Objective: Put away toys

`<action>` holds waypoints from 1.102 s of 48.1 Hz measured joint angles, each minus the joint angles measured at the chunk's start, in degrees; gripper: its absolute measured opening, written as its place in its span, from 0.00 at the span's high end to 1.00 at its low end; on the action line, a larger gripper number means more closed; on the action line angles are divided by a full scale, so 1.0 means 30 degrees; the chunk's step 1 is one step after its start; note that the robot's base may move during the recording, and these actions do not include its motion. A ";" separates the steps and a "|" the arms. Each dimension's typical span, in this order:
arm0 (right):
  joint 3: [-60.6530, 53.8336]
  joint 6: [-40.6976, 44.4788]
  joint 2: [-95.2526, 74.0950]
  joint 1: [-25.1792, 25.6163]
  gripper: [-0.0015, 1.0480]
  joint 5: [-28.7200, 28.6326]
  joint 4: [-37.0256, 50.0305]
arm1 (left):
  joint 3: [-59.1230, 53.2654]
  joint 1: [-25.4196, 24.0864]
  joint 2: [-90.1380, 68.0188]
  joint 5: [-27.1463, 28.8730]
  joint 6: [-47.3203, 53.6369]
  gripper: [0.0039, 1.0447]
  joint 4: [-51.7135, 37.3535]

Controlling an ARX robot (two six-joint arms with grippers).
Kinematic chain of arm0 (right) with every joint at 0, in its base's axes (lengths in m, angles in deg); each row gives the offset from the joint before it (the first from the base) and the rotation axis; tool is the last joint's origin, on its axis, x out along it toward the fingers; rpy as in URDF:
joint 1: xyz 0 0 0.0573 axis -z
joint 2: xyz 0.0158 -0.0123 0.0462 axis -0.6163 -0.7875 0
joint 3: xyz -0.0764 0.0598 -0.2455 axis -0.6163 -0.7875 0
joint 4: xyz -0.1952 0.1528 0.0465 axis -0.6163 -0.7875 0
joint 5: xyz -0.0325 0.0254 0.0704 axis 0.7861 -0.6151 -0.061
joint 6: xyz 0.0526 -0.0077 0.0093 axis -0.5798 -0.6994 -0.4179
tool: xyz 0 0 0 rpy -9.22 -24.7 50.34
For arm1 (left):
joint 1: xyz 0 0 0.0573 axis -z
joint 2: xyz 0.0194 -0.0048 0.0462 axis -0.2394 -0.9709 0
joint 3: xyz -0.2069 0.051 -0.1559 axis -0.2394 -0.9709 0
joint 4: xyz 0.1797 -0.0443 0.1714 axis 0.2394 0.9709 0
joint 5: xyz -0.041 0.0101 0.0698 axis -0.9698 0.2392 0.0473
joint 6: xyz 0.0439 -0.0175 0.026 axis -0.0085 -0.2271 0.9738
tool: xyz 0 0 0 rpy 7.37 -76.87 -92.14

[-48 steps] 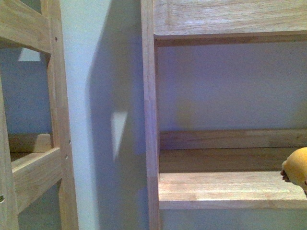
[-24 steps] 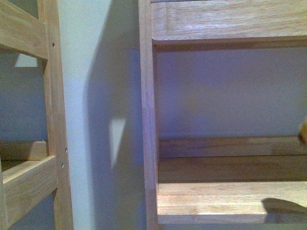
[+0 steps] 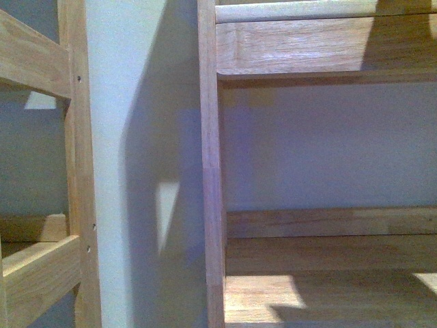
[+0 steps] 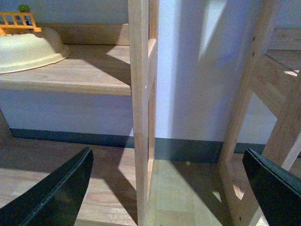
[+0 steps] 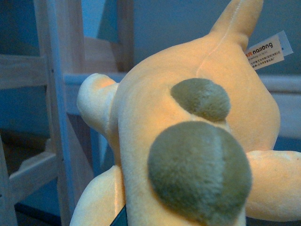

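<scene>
With the orange-yellow plush animal with olive paw pads filling the right wrist view, right grip undeterminable, left gripper spread wide and empty: risk of snagging the pale wooden shelf upright, dropping short.

Counts, all views.

Plush animals: one, orange-yellow plush animal, filling the right wrist view. On it: two olive-brown round pads, one larger than the other; one white sewn-in label near its pointed part.

Wooden shelving units: two in the front view, left unit and right unit, wall showing between them. On the right unit, two shelf boards visible, upper and lower.

Left wrist view: two dark gripper fingers, one at each lower corner. One pale cream bowl-shaped item on a shelf board, at its far end. One orange toy fence piece on top of it, with one small green thing on top, too small to identify.
</scene>
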 joint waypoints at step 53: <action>2.1449 -0.0925 -1.8396 -0.4080 0.92 0.3869 -0.4707 | 0.0000 0.0000 0.0000 0.0000 0.0000 0.06 0.0000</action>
